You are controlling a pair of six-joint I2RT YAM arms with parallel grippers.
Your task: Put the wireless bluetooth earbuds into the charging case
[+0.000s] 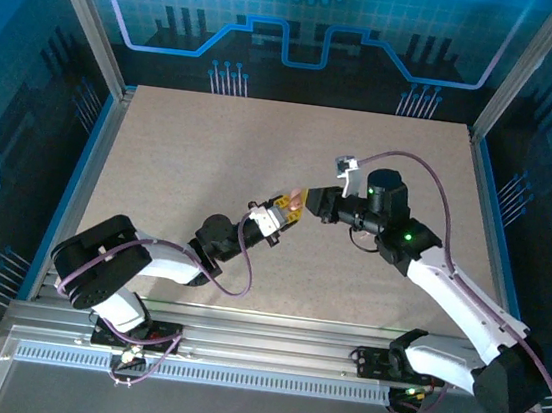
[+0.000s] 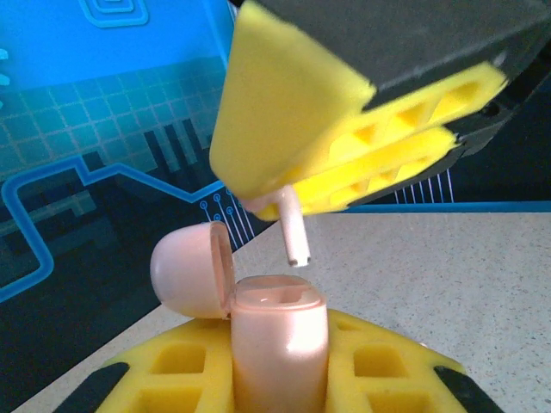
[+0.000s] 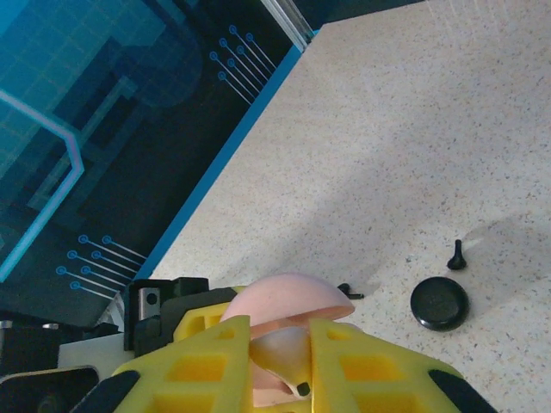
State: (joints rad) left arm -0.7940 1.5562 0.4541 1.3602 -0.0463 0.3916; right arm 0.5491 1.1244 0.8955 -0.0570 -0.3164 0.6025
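Observation:
My left gripper (image 2: 280, 374) is shut on a pale pink charging case (image 2: 280, 335) and holds it upright above the table. The case's lid (image 2: 185, 271) is swung open to the left. Directly above the case's open top hangs a pale pink earbud (image 2: 293, 231), stem pointing down and a short gap clear of it. My right gripper (image 3: 280, 348) is shut on this earbud (image 3: 297, 361), with the open lid (image 3: 288, 297) just beyond its fingers. In the top view both grippers, left (image 1: 275, 216) and right (image 1: 304, 202), meet tip to tip at mid-table.
A black round case (image 3: 440, 303) lies on the speckled table (image 3: 413, 129) to the right of the right gripper. A small black earbud (image 3: 457, 254) sits beside it and another (image 3: 349, 292) near the pink lid. Blue walls (image 1: 298, 28) surround the table.

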